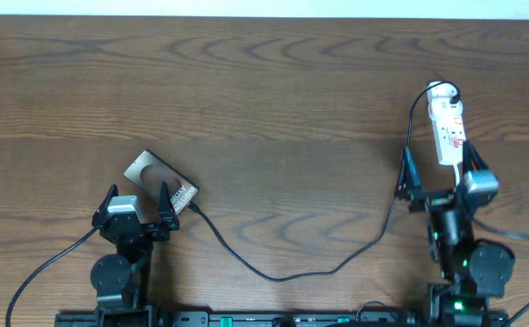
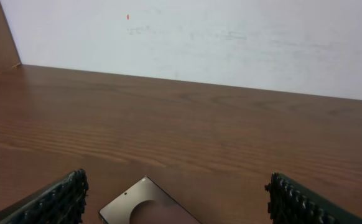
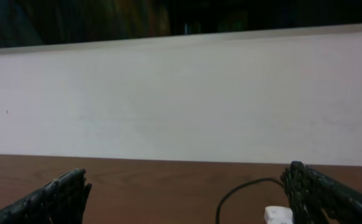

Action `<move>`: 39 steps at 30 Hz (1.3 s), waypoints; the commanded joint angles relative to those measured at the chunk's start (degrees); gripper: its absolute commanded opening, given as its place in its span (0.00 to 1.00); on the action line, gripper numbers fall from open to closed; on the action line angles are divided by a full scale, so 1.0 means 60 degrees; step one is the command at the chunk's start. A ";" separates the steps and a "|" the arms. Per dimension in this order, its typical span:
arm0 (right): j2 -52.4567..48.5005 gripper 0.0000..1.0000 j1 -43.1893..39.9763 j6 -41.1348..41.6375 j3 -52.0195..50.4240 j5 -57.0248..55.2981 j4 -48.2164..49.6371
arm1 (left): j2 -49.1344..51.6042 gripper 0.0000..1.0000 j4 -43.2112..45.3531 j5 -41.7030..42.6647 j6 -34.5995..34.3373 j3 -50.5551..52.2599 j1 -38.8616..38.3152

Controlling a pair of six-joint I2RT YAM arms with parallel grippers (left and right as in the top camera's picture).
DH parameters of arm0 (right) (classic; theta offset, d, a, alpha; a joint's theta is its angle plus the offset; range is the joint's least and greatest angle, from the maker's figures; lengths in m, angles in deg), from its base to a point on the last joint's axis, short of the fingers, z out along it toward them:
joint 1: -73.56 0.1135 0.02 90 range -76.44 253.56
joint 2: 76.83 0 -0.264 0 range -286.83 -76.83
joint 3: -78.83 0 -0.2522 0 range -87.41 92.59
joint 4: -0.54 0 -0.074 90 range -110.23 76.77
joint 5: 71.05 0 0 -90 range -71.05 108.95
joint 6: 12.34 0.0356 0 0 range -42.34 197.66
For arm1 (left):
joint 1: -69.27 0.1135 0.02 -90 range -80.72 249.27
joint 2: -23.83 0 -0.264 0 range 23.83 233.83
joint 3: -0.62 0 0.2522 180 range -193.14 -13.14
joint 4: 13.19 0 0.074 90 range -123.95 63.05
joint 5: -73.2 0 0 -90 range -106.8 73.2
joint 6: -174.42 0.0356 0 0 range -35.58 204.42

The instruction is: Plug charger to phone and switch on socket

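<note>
The left fingers [image 2: 60,200] stand wide and empty over the near end of the phone [image 1: 154,173], at the left of the table [image 1: 274,109]. The right fingers [image 3: 321,190], equally wide and empty, hover just short of the socket [image 1: 447,123]. The charger [image 1: 278,275] trails between them, its tip at the phone's corner; I cannot tell whether it is seated. Its cable looks limp and light, so pinch the stiff tip. The slick phone may slide.

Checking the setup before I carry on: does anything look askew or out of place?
Only mildly: the phone lies diagonal to the table edge, while the socket sits nearly straight. The charger cable trails loosely between them. Nothing looks damaged.
</note>
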 commanded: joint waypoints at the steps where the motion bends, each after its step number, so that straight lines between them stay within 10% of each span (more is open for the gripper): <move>1: 0.1053 0.99 0.0084 -0.0055 -0.0750 -0.0233 0.0033 | -0.0058 0.91 -0.0382 0.0306 0.0164 0.0120 0.0058; 12: 0.3985 0.99 0.0084 -0.0022 -0.1621 -0.0448 -0.1672 | -0.0058 0.91 -0.0382 0.0306 0.0164 0.0120 0.0058; 39: 0.4044 0.99 0.0080 -0.0011 -0.1621 -0.0510 -0.3898 | -0.0058 0.91 -0.0386 0.0306 0.0164 0.0120 0.0058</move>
